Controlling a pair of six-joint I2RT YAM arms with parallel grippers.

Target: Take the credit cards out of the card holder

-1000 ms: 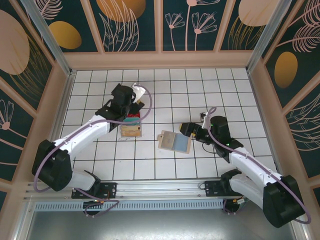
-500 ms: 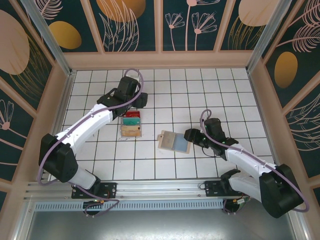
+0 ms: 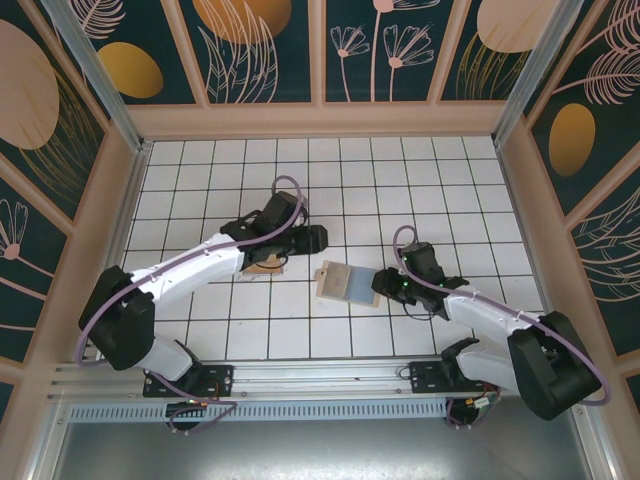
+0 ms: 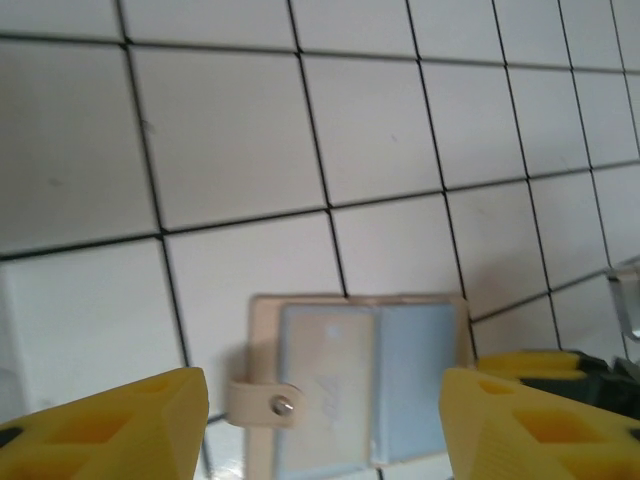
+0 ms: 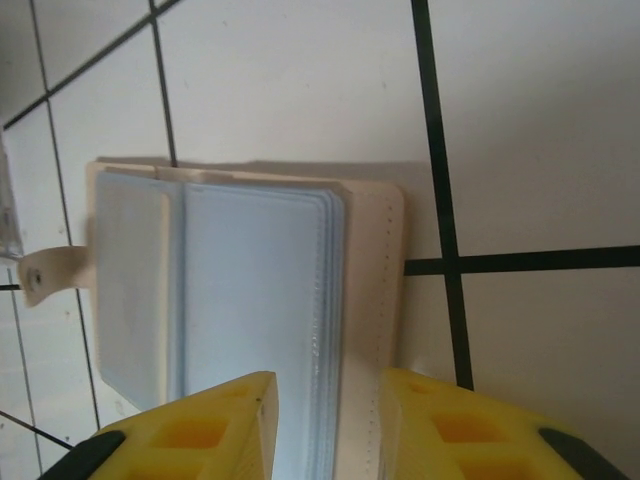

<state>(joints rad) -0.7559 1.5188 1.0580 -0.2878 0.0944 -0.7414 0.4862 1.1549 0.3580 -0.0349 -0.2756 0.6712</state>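
Card holder (image 5: 230,290) edge sits in the narrow gap between the two yellow fingers (image 5: 200,430) of the right hand (image 5: 325,400), at the bottom of the right wrist view. Whether the fingers press it cannot be told. The holder lies open and flat, light-blue sleeves up, with a tan cover border. Its snap tab (image 5: 50,272) points to the left edge of the frame.

In the overhead view the right hand (image 3: 383,285) is at the holder's (image 3: 345,282) right side, just right of centre on the white tiled table (image 3: 400,180).

The left hand (image 3: 312,238) hovers above and to the left of the holder, not touching it. In the left wrist view it (image 4: 325,400) is released, fingers spread to the lower corners, with the holder (image 4: 370,385) between them on the table.

One tan credit card (image 3: 266,265) shows at the left arm's lower edge, left of the holder and apart from it.
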